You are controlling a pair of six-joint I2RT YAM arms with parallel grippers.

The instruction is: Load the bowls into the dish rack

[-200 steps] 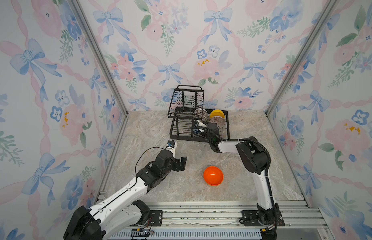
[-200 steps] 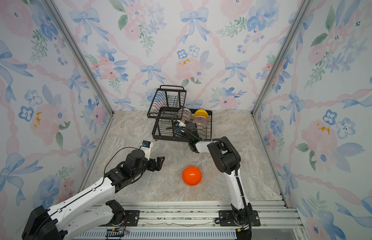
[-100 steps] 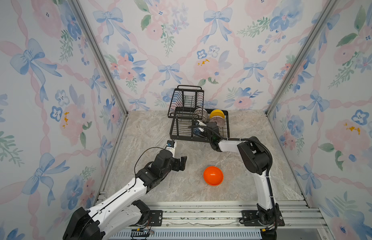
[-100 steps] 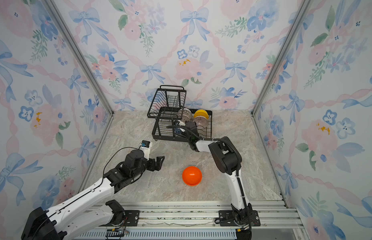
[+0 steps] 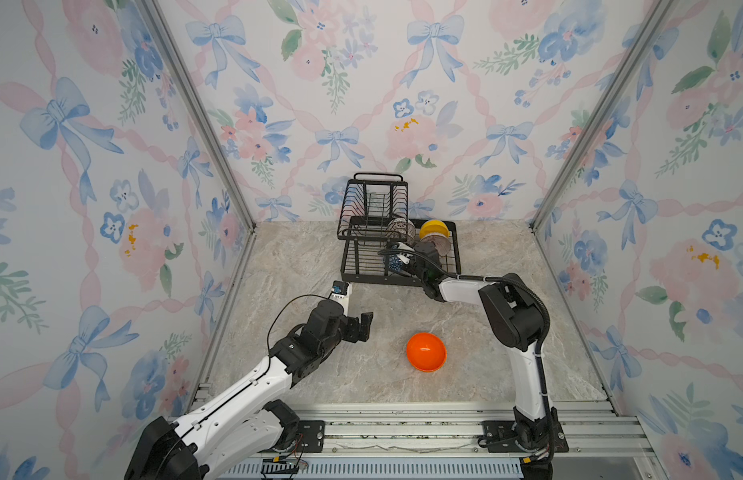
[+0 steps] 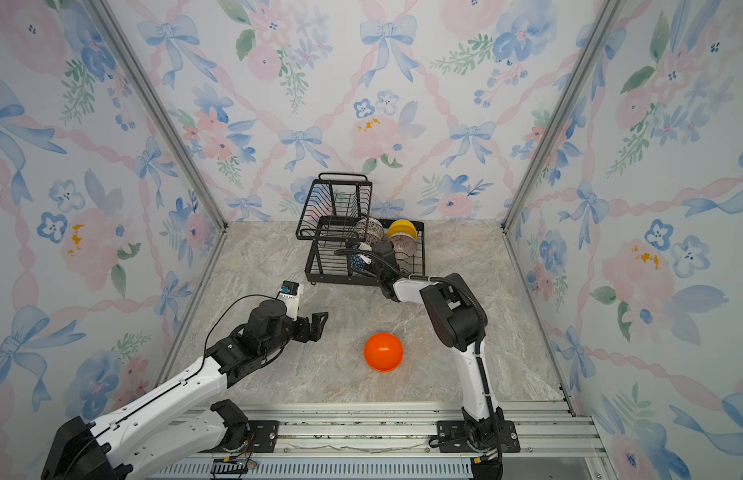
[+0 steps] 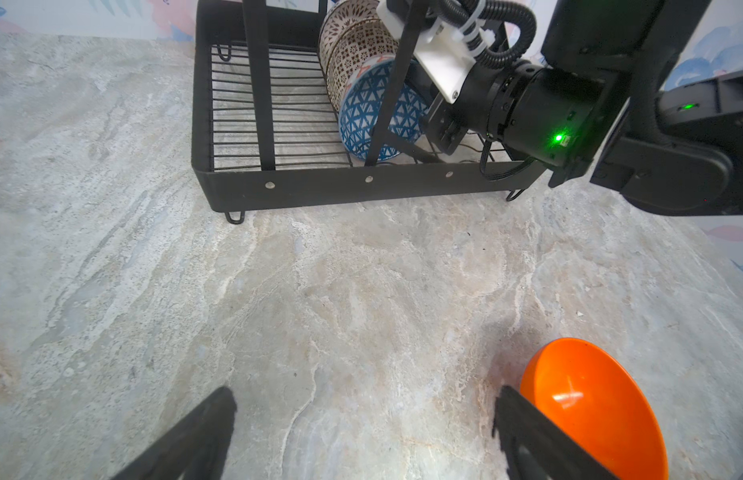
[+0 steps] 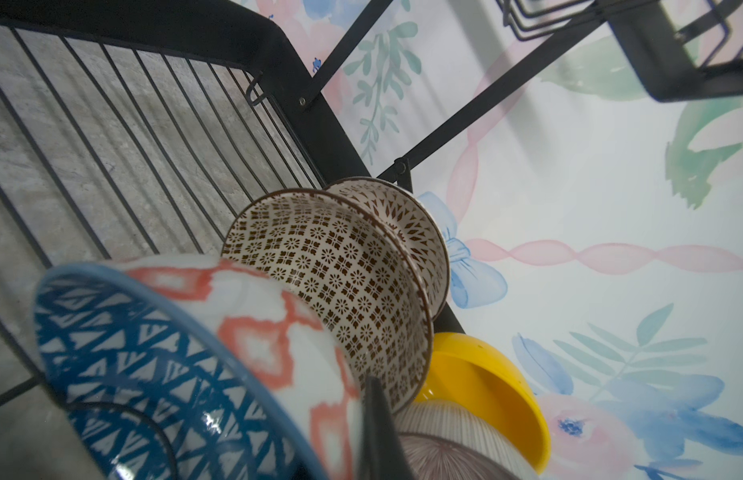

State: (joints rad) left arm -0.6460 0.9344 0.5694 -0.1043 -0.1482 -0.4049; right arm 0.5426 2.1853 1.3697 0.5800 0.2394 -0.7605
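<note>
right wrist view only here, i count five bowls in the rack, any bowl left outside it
Observer: Yes, one orange bowl sits on the table, in front of the rack.
Operator: left end effector on it
Observer: No. The left end effector is open and empty, beside that bowl, not touching it.
Operator: blue bowl seated yet
Observer: In the left wrist view the blue bowl stands on edge, and its lower rim seems down on the rack's wires.
</note>
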